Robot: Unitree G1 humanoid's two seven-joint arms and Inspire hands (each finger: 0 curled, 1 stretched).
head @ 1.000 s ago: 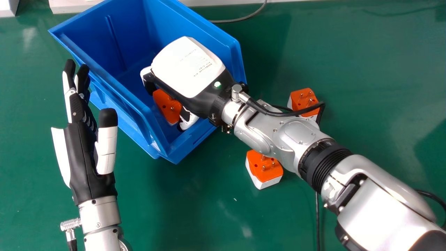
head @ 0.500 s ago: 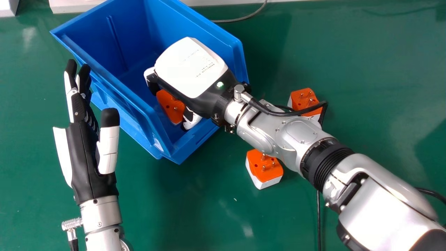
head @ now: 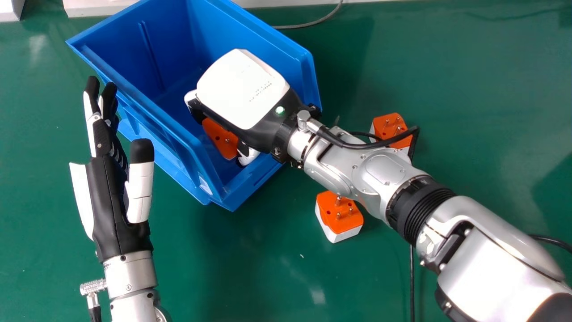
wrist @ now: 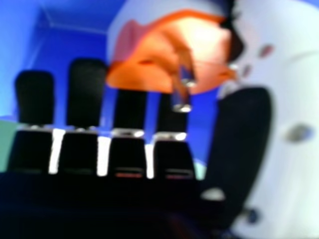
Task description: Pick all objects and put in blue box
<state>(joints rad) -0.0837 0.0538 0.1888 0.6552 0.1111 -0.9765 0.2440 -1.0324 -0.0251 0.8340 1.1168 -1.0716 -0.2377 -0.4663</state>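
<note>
the right hand (head: 243, 85), bearing unreadable print (head: 260, 91), pinches an orange-white adapter (head: 220, 138)

Lab or workshop, green worktop (head: 473, 89)

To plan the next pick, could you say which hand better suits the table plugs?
Likely the right hand, after releasing its plug: the others lie by its arm, right of the box; the left hand is opposite.
</note>
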